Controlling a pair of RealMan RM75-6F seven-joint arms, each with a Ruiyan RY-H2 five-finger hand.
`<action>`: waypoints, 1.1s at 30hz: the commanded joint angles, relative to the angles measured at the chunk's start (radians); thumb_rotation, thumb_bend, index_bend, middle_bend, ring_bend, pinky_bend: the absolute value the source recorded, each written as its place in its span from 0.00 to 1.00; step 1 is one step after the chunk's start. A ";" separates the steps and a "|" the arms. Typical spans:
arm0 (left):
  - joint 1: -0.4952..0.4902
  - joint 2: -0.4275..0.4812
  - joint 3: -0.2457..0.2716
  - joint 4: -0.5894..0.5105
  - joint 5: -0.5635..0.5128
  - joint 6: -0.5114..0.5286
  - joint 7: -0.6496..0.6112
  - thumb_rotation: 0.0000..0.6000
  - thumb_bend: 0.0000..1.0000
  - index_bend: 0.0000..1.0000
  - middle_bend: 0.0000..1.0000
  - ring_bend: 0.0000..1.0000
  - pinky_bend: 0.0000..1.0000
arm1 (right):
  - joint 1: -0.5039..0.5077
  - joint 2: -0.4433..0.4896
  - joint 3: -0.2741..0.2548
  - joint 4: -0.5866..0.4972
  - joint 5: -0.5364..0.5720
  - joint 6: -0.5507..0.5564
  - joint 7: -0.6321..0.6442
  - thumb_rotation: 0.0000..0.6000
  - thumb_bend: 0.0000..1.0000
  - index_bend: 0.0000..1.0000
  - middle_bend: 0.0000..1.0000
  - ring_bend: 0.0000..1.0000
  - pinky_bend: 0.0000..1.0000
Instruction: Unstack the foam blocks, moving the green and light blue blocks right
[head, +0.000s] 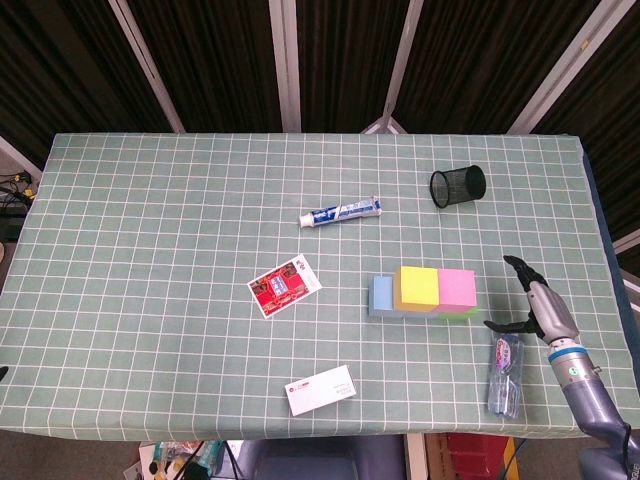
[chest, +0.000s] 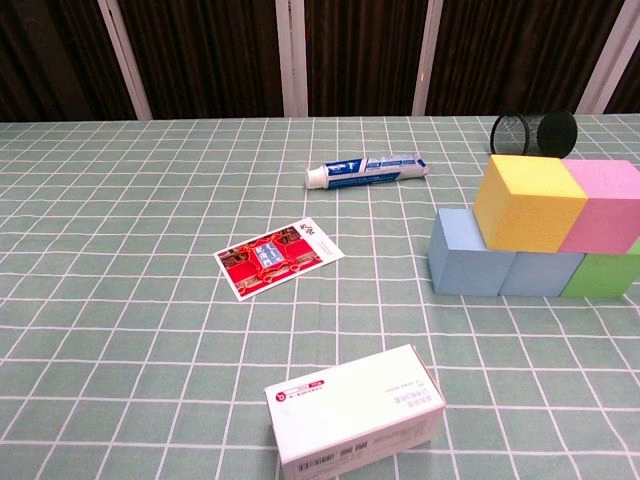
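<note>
The foam stack stands right of the table's centre. A yellow block (head: 417, 286) (chest: 529, 202) and a pink block (head: 457, 288) (chest: 604, 204) sit on top. Under them lie a light blue block (head: 381, 294) (chest: 470, 258) at the left and a green block (head: 462, 313) (chest: 603, 274) at the right. My right hand (head: 532, 304) hovers open just right of the stack, fingers spread, touching nothing. It shows only in the head view. My left hand is not in either view.
A water bottle (head: 505, 373) lies near the front edge below my right hand. A black mesh cup (head: 457, 186) lies on its side behind the stack. A toothpaste tube (head: 340, 212), a red card (head: 285, 285) and a white box (head: 321, 390) lie further left.
</note>
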 joint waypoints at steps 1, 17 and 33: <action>-0.001 -0.001 0.000 -0.002 0.000 -0.001 0.005 1.00 0.18 0.19 0.00 0.00 0.00 | 0.026 -0.027 -0.003 0.028 0.018 -0.041 -0.022 1.00 0.10 0.04 0.04 0.02 0.00; 0.001 -0.004 -0.002 -0.007 -0.007 -0.001 0.021 1.00 0.18 0.19 0.00 0.00 0.00 | 0.078 -0.151 0.010 0.146 0.050 -0.080 -0.045 1.00 0.10 0.04 0.14 0.04 0.00; -0.003 -0.006 -0.005 -0.011 -0.013 -0.009 0.029 1.00 0.18 0.19 0.00 0.00 0.00 | 0.085 -0.215 0.035 0.188 0.072 -0.046 -0.055 1.00 0.14 0.57 0.52 0.28 0.00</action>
